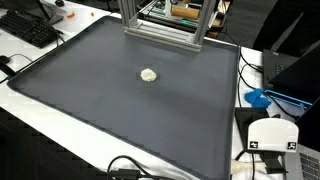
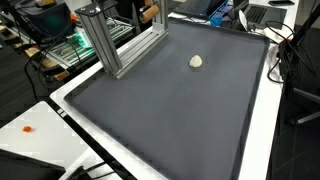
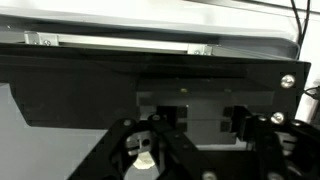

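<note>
My tool (image 3: 198,150) shows at the bottom edge of the wrist view. Its two dark fingers (image 3: 128,150) are spread wide apart and grip a grey block. Neither exterior view catches my arm.

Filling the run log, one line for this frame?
gripper closed on grey block | small white object on dark mat, untouched | metal frame at mat edge
</note>
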Action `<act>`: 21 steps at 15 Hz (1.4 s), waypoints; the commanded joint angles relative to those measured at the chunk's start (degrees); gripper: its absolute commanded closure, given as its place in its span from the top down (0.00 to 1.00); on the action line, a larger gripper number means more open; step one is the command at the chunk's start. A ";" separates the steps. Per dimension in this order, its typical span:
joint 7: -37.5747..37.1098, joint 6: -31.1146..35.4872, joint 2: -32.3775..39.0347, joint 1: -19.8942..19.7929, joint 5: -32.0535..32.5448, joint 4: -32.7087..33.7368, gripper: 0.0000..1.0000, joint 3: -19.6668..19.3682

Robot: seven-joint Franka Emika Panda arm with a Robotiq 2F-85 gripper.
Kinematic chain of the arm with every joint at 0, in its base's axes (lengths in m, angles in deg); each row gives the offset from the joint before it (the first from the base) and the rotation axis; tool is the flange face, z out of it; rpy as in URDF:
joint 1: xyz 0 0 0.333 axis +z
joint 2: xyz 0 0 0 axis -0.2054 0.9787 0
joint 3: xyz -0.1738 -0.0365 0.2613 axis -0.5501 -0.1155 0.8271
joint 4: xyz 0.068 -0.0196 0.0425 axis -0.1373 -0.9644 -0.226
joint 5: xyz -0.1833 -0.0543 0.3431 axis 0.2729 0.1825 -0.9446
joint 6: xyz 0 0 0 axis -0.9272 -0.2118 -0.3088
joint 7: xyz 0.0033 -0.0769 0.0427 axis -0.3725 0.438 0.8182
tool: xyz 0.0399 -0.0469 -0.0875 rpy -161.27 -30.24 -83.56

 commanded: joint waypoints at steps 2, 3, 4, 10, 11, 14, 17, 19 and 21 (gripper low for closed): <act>-0.19 -0.37 0.41 0.00 1.35 2.99 0.35 -0.24; -0.25 -0.42 0.80 -0.17 1.71 4.06 0.35 -0.21; -0.24 -0.44 1.24 -0.34 2.15 5.25 0.35 -0.17; -0.46 1.28 7.52 -1.34 4.45 13.56 0.35 -0.24; -0.70 2.20 9.29 -1.56 4.61 14.92 0.35 -0.20; -1.44 5.81 14.93 -2.29 5.40 18.28 0.35 -0.03; -2.74 9.46 20.85 -3.01 7.00 21.23 0.35 0.03; -3.94 11.78 24.90 -3.37 8.41 23.18 0.35 -0.10; -5.61 13.95 28.54 -3.68 10.18 24.98 0.35 -0.31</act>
